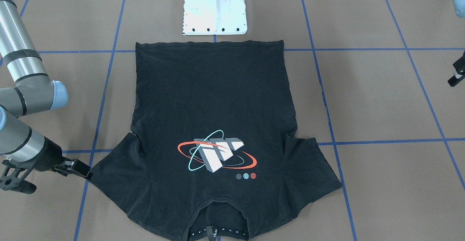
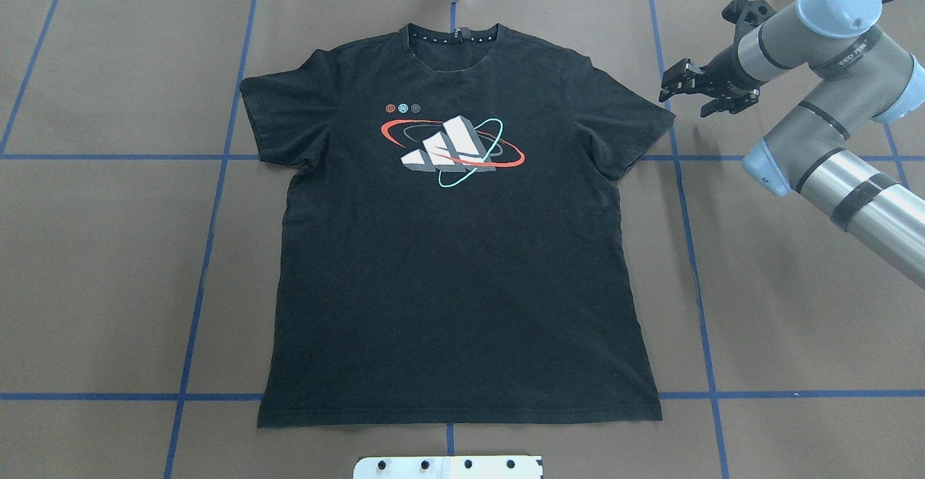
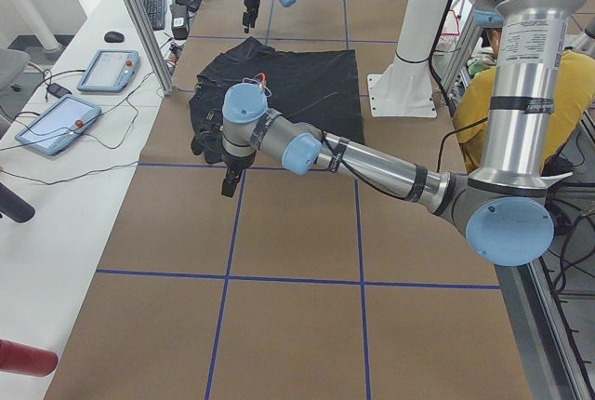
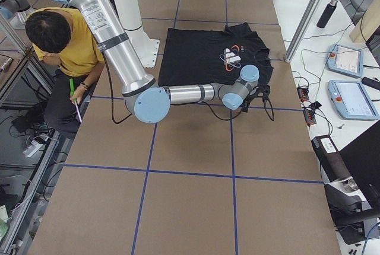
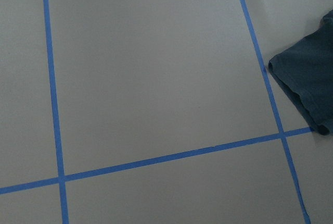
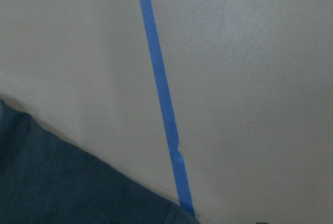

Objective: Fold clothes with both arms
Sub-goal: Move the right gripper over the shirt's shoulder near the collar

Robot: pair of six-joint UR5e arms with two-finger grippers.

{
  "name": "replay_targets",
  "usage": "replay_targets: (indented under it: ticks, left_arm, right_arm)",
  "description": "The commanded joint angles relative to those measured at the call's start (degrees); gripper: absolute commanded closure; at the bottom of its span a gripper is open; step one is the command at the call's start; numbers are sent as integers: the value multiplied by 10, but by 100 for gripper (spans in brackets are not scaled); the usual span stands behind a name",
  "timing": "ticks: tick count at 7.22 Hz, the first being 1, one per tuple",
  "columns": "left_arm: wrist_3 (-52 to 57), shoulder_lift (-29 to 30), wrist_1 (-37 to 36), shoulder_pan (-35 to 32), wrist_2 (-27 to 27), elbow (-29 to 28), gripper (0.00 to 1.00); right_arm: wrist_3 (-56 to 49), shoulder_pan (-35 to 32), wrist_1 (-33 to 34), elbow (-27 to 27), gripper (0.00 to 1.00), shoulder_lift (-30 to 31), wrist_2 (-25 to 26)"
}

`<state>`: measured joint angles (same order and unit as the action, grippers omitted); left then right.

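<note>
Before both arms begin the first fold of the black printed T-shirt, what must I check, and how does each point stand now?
1. Black short-sleeved T-shirt lies flat, print up: ok.
2. Both sleeves spread out, not tucked under: ok.
3. Right gripper open, next to its sleeve: ok.
4. Cloth between the right jaws: not ok, none seen.
5. Left gripper near the other sleeve: not ok, it stands well off.
6. Left gripper open: cannot tell.

A black T-shirt (image 2: 455,284) lies flat on the brown, blue-taped table (image 2: 108,269), seemingly clear of a white pedestal (image 1: 214,15).
</note>
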<state>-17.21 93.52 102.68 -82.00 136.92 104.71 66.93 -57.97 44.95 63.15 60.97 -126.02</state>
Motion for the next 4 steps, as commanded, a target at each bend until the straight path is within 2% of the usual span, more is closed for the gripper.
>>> replay_targets:
  ticks: [1, 3, 4]
  left_arm:
    - [0, 0, 1, -1, 1, 1, 0]
    - [0, -1, 1, -1, 0, -1, 0]
    - [0, -1, 1, 0, 1, -2, 0]
  right_arm:
    - [-1, 7, 0, -15, 15, -8, 1]
    - [-1, 8, 0, -27, 21, -13, 2]
    - [1, 8, 0, -27, 32, -14, 3]
